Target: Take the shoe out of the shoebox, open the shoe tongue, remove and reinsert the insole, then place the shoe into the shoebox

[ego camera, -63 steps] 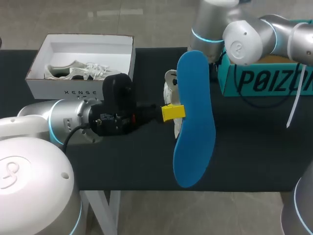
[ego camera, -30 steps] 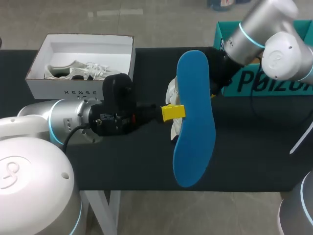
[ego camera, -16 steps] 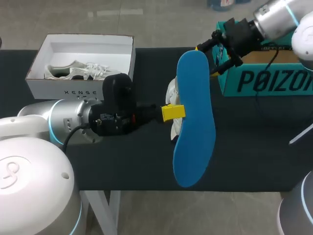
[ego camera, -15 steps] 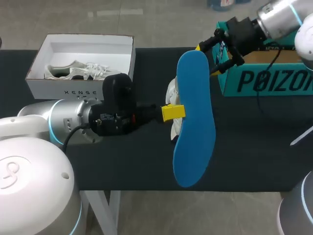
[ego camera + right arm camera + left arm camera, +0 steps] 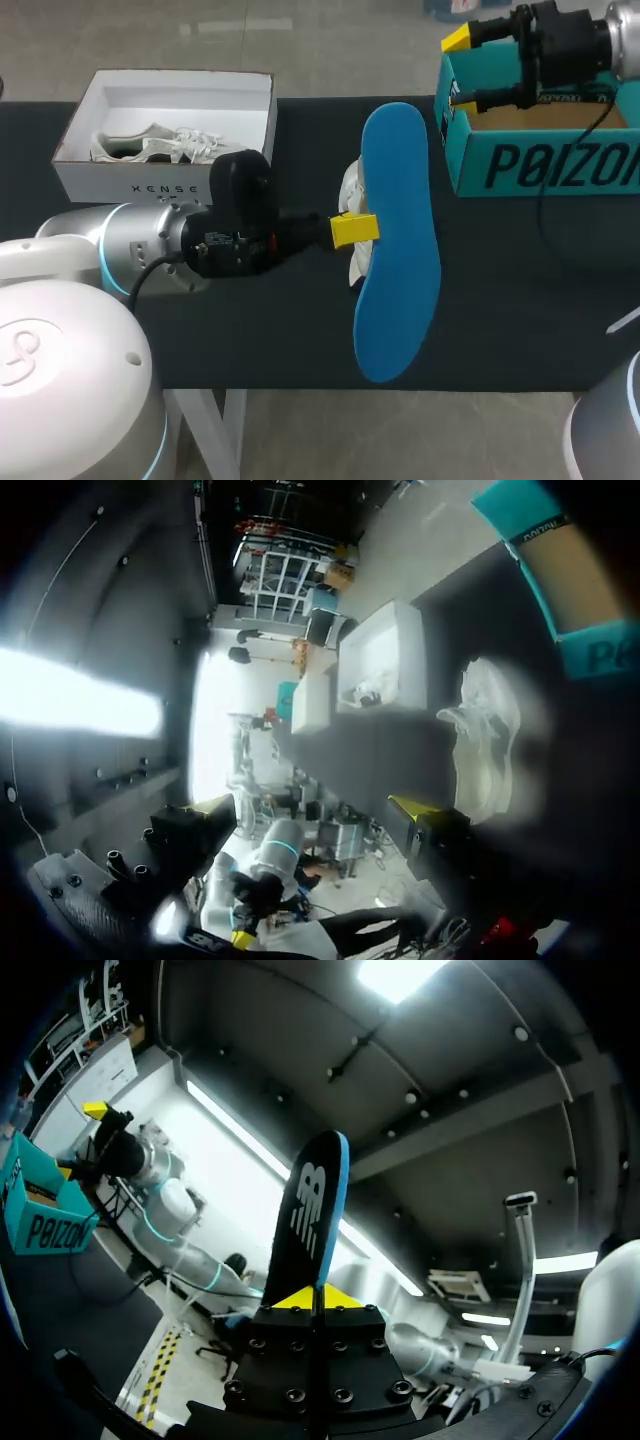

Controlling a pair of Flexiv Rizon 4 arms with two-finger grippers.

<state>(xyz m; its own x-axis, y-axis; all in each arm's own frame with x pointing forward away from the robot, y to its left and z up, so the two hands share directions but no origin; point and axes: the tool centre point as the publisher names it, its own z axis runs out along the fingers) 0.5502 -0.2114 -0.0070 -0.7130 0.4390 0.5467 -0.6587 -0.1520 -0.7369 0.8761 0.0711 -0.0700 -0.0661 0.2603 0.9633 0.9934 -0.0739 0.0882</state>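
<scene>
My left gripper (image 5: 354, 229) is clamped on the insole (image 5: 398, 240), its 2 yellow tips pinching one long edge near the middle. The insole hangs above the table (image 5: 250, 330), a flat, foot-shaped sheet with a smooth blue face towards the head camera. In the left wrist view it stands upright out of the gripper (image 5: 318, 1300), and there the insole (image 5: 312, 1210) shows a black reverse with a thin blue rim.

The shoe (image 5: 349, 180) lies on the matte black table top just behind the insole, which hides most of it. From the right wrist camera the shoe (image 5: 485, 740) is a white, soft-looking shape on the dark surface, too blurred to judge how its tongue stands.

My right gripper (image 5: 462, 72) hangs at the near corner of the teal box (image 5: 540, 160), fingers well apart and holding nothing. Its own view shows the same wide gap (image 5: 312, 808). The teal box is open cardboard with plain brown inner faces.

The white shoebox (image 5: 70, 165) sits well apart at the far left, open, with 1 pale laced second shoe (image 5: 150, 145) lying inside.
</scene>
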